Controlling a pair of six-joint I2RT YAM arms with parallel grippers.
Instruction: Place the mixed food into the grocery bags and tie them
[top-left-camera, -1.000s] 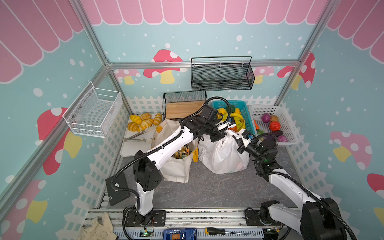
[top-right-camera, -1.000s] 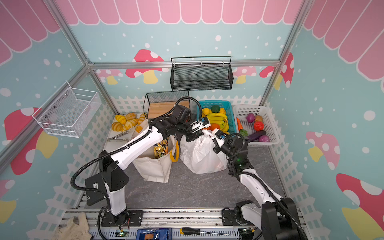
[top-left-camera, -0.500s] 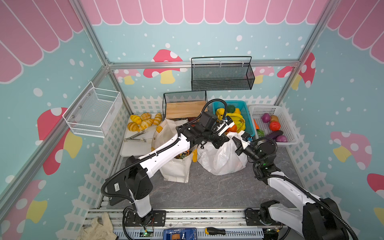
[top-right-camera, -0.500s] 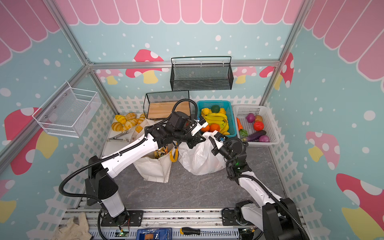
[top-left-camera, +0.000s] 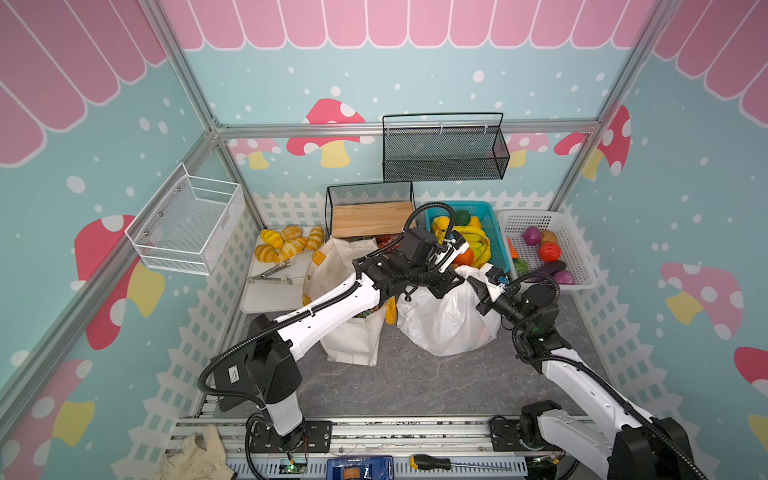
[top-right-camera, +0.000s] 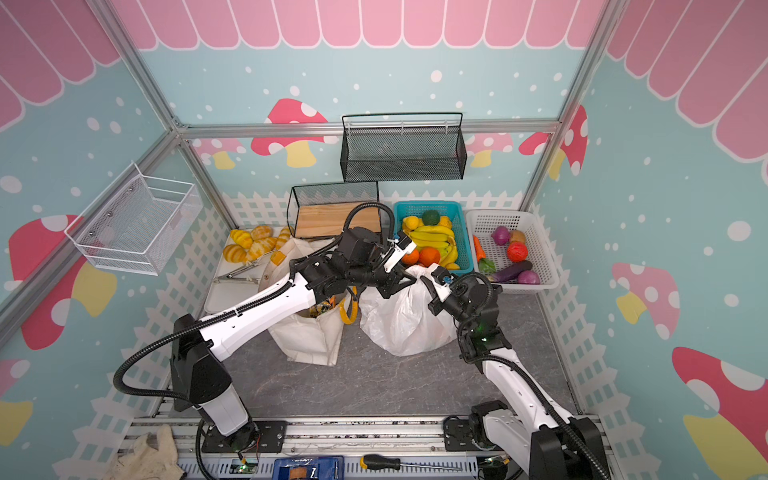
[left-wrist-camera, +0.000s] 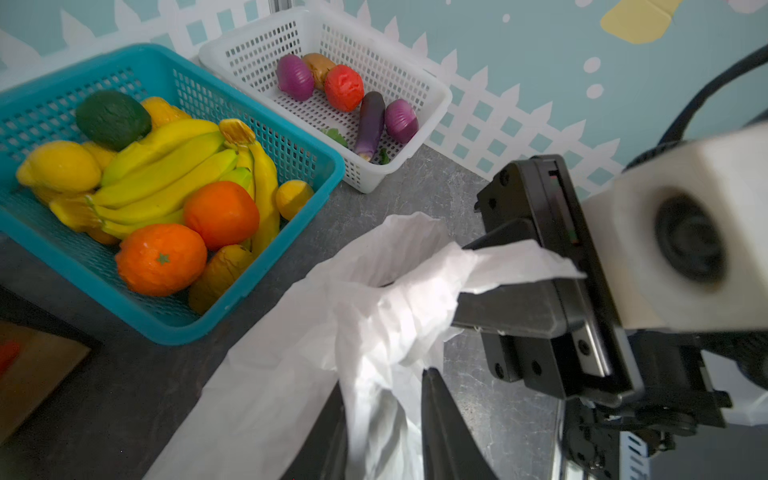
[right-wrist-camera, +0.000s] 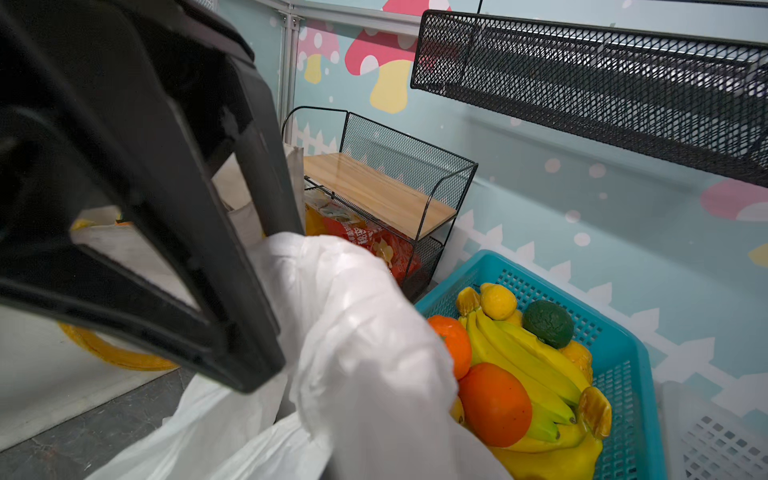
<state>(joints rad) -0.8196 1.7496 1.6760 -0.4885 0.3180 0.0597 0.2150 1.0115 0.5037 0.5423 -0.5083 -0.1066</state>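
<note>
The white plastic bag (top-left-camera: 444, 324) (top-right-camera: 403, 324) stands full on the grey floor, right of the cream canvas tote (top-left-camera: 349, 336) (top-right-camera: 307, 336). Snack packets (top-right-camera: 320, 309) show inside the tote. My left gripper (top-left-camera: 444, 287) (left-wrist-camera: 384, 382) reaches across to the bag's top; its jaws stand apart with a strip of the bag (left-wrist-camera: 291, 374) hanging loosely between them. My right gripper (top-left-camera: 473, 281) (left-wrist-camera: 463, 274) is shut on the bag's other handle. A purple eggplant (top-left-camera: 546, 269) (left-wrist-camera: 370, 120) lies in the white basket (top-left-camera: 577, 249).
A teal basket (top-left-camera: 496, 232) of bananas and oranges stands just behind the bag. A black mesh shelf (top-left-camera: 370, 208) with a wooden board is behind the tote. A tray (top-left-camera: 266, 297) with bread rolls and tongs lies at the left. Wire baskets hang on the walls.
My left gripper has moved a little across the bag's top and its jaws have parted. My right gripper has hardly moved, still holding its handle.
</note>
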